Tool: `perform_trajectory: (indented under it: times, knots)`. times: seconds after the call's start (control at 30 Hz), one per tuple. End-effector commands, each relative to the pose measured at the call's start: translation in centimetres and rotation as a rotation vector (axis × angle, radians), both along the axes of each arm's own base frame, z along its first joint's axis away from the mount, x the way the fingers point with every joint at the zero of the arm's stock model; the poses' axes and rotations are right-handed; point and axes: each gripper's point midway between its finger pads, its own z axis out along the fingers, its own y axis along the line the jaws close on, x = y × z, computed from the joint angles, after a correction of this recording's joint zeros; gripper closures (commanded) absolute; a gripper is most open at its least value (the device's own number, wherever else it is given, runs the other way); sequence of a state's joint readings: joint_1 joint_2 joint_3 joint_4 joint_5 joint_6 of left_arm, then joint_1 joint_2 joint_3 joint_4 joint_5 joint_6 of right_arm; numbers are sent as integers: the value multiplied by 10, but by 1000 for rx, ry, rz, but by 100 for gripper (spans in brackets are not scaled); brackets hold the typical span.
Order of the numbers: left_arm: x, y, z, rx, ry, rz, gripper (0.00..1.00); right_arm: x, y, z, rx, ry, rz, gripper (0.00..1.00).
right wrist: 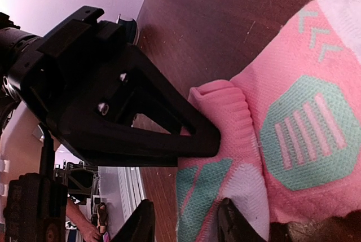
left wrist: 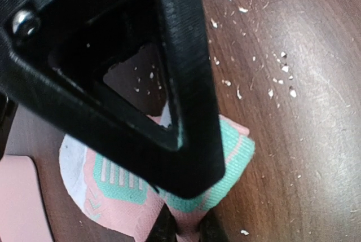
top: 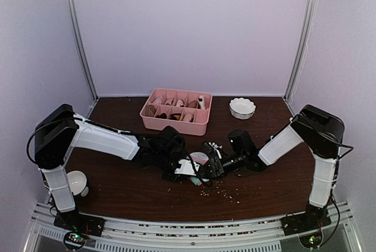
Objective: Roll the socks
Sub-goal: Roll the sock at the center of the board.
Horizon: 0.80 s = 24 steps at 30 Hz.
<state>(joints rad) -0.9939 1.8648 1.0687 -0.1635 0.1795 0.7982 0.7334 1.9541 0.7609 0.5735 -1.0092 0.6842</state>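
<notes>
Partly the left gripper (top: pixel 179 168) hides the pink sock (right wrist: pixel 293 140); grip unclear

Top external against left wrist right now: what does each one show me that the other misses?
Only top external: the pink tray, the white bowl beside it, the left arm and right arm. Only left wrist: the teal and white patches on the pink sock, close up. Both: that sock and the crumbs scattered on the brown table.
</notes>
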Motion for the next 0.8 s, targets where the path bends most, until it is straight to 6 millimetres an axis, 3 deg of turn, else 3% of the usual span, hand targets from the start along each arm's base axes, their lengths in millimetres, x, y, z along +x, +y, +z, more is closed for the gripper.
perform_trajectory:
  times: [0.0,0.27,0.43,0.53,0.77]
  knots:
    - [-39,26,-32,101,234,9,98,-5,-41,-64,-266,101,-134,61]
    - [-66,44,-42,135,437,22,98,19,-52,-36,-245,2,-185,59]
    - [-69,53,-42,143,493,29,98,35,-39,-8,-189,-49,-186,54]
    - [-70,54,-42,142,505,32,99,46,-27,6,-147,-60,-200,63]
    - [-72,53,-38,135,576,44,99,46,-3,21,-77,-87,-197,100]
